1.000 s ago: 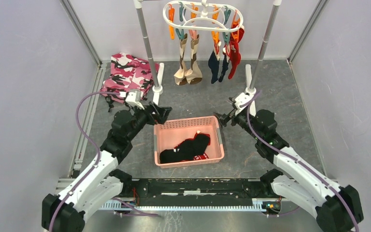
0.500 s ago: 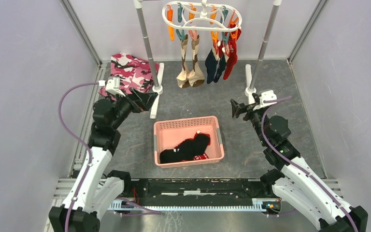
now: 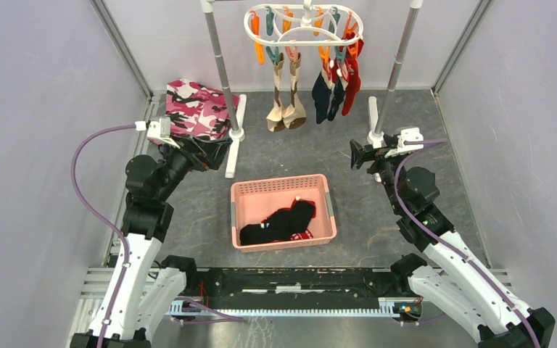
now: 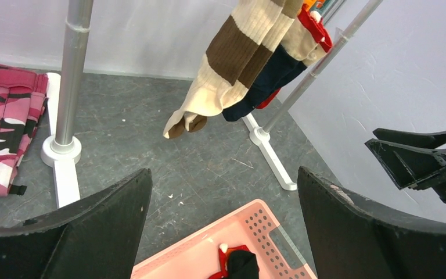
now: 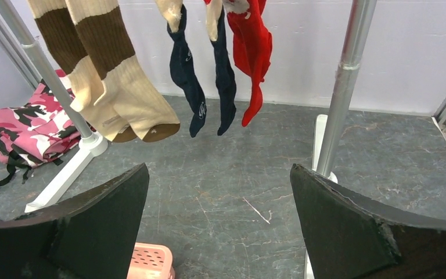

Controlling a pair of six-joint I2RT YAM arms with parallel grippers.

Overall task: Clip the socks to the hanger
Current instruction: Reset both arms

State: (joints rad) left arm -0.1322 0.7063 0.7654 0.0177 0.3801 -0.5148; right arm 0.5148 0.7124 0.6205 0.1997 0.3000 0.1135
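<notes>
Socks (image 3: 286,109) hang clipped on the hanger (image 3: 301,42), and black socks (image 3: 279,223) lie in the pink basket (image 3: 233,217). Left claw (image 4: 223,174) and right claw (image 5: 218,168) are spread, empty.

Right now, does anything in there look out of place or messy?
Nothing looks spilled or broken. The one odd bit: black socks lie crumpled in the pink basket, while the other socks hang from the hanger.
</notes>
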